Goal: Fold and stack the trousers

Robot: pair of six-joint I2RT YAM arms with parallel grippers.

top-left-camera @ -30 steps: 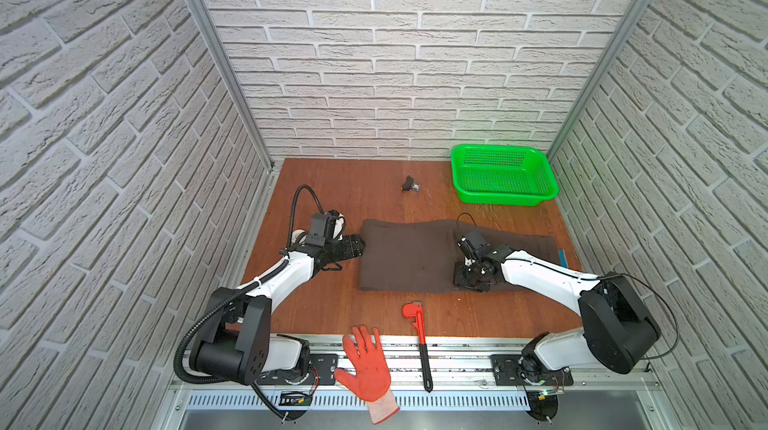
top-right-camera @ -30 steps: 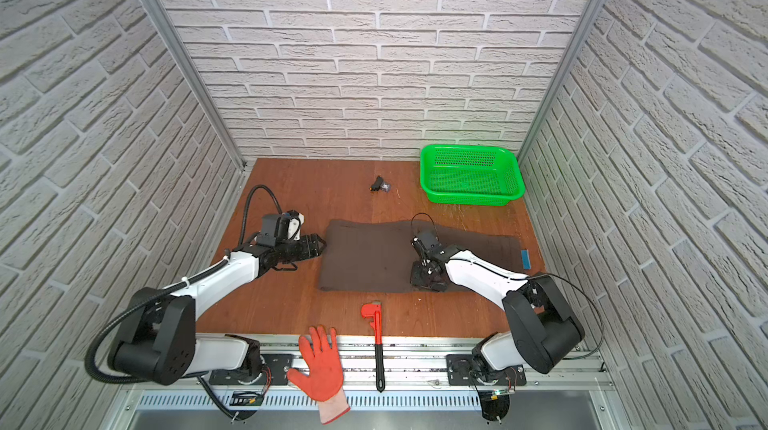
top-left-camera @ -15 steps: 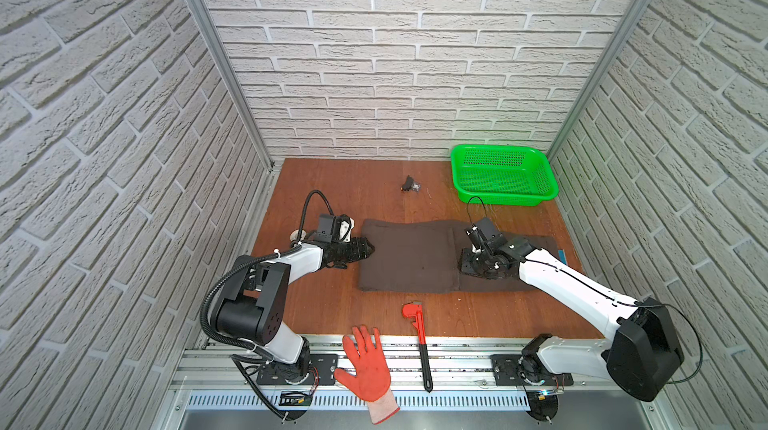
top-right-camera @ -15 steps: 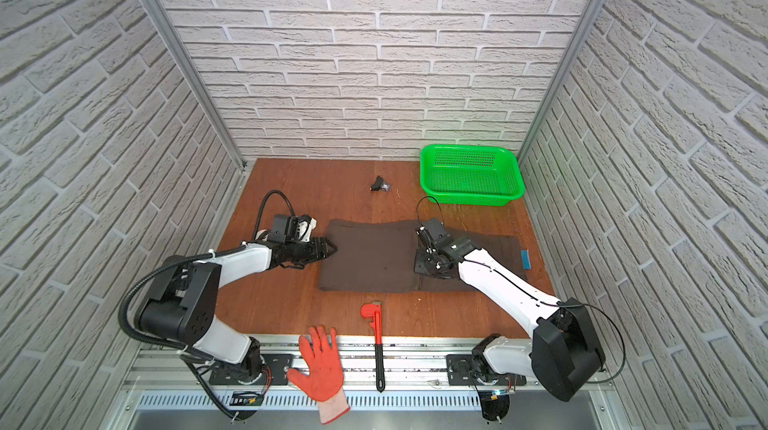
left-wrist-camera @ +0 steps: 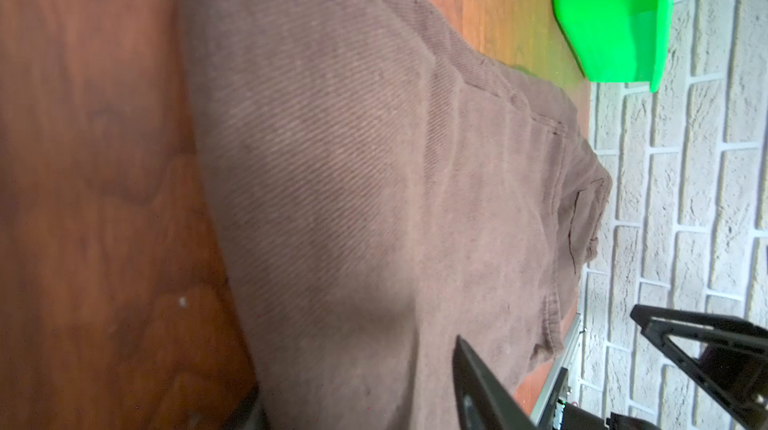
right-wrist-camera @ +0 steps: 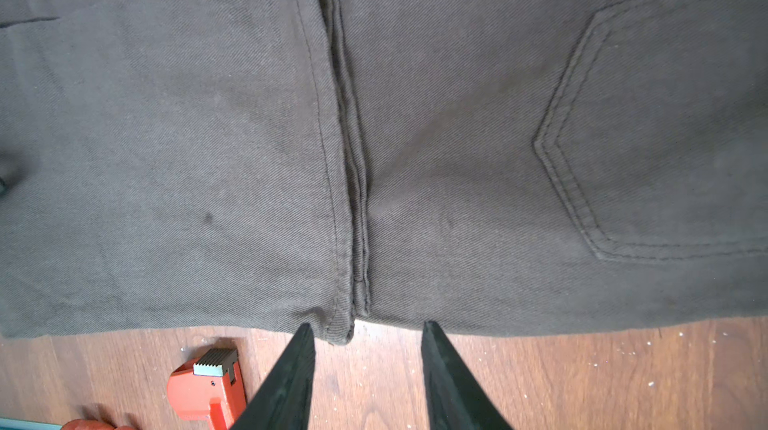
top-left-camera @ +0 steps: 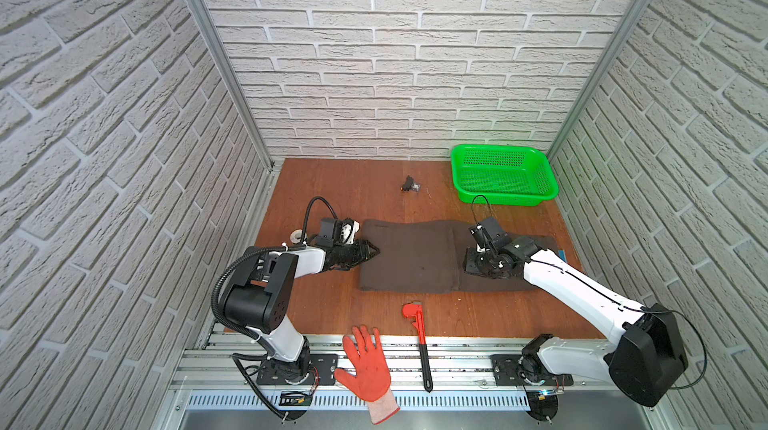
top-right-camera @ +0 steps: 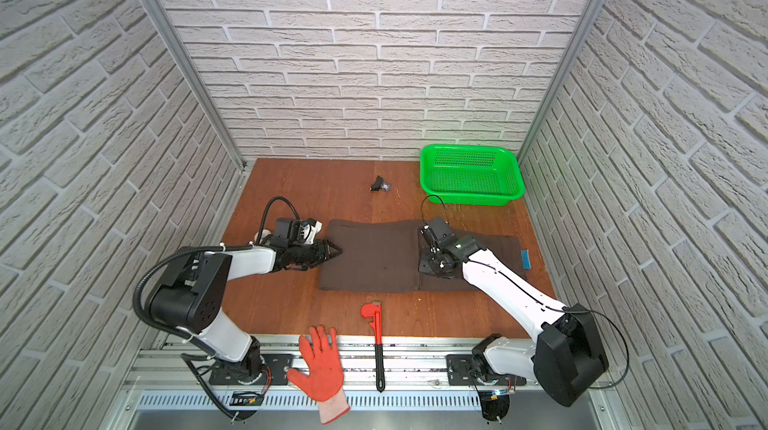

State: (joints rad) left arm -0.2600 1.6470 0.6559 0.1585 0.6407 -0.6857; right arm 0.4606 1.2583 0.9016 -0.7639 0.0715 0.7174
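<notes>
trousers [top-left-camera: 415, 257] lie flat in the middle of the table [top-left-camera: 324, 199], w/ the legs brought back over the seat, i'd judge: in the right wrist view the leg hem [right-wrist-camera: 332, 158] runs across the cloth right beside the back pocket [right-wrist-camera: 665, 137]. so the step in hand looks like the next fold, i.e. getting hold of the cloth at two places.

left gripper [top-left-camera: 376, 250] sits at the trousers' left edge, arm stretched low along the table, wrist rolled on its side. its jaws stand apart, lower finger under the cloth's edge, upper one in the air, nothing clamped as far as i can see.

right gripper [right-wrist-camera: 368, 325] points down over the near edge where hem meets seat, forearm reaching in from the right. tips are apart, either side of the hem corner, not pinching it.

next move prob calls for both to close on all layers (thick twill, several plies, easy to miss the bottom one), lift tog., then carry one end over w/o dragging. pipe wrench [top-left-camera: 417, 324] lies near the front edge, apart from the cloth.
</notes>
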